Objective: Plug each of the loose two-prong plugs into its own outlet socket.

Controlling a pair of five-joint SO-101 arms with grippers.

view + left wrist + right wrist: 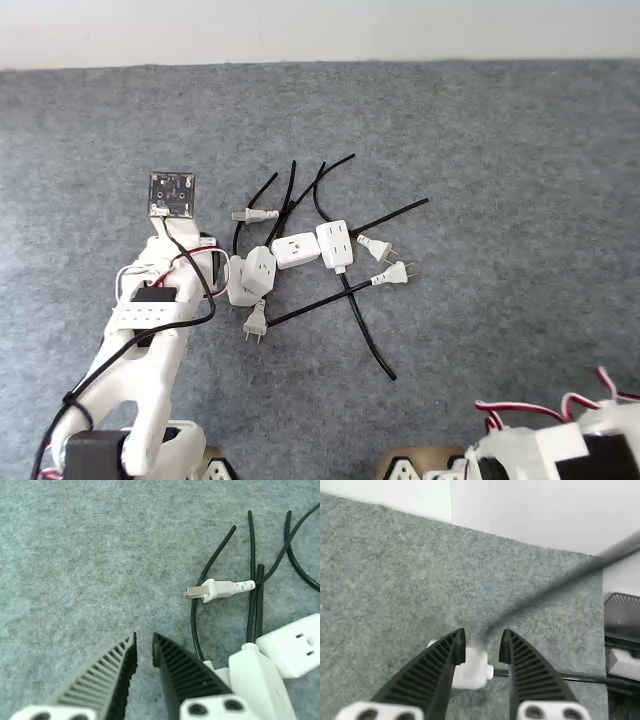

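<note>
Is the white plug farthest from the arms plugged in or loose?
Loose. The plug lies on the carpet, prongs bare, apart from the sockets.

The worktop point(500, 150) is looking grey and speckly. The two-prong plugs point(220, 588) and outlet sockets point(335, 245) are showing white, with black cords point(365, 330). The left claw point(144, 638) and right claw point(483, 635) are showing black with ridges.
</note>
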